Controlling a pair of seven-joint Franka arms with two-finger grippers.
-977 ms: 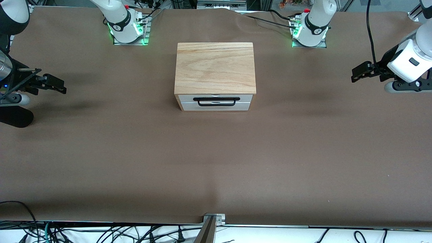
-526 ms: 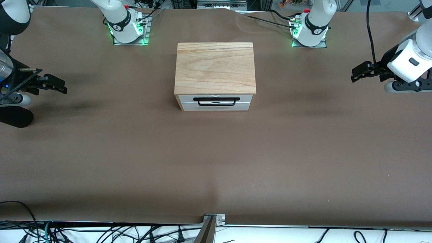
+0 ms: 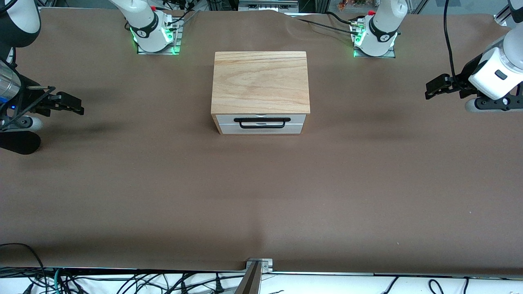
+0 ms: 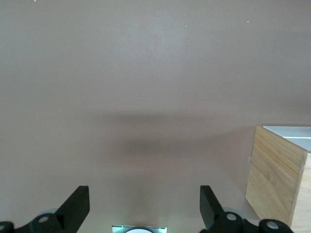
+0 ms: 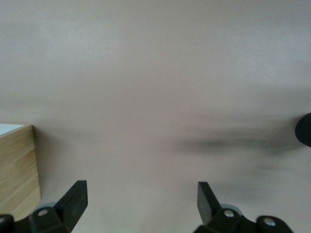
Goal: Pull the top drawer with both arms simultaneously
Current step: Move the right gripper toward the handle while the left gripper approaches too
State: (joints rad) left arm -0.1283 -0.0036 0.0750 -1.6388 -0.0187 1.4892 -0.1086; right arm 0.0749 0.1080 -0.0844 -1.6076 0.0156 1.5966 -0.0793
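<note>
Brown-covered table, oak-grain drawer box on it, two arm bases at its edge

- The right gripper, at the left edge of the frame in the front view, has crept a little toward the frame's centre and slightly lower than a second ago.
- The right arm's wrist section behind it has shifted with it, its silver cylinder now sitting a bit lower against the left border, and the thin rod above the gripper has dropped too.
</note>
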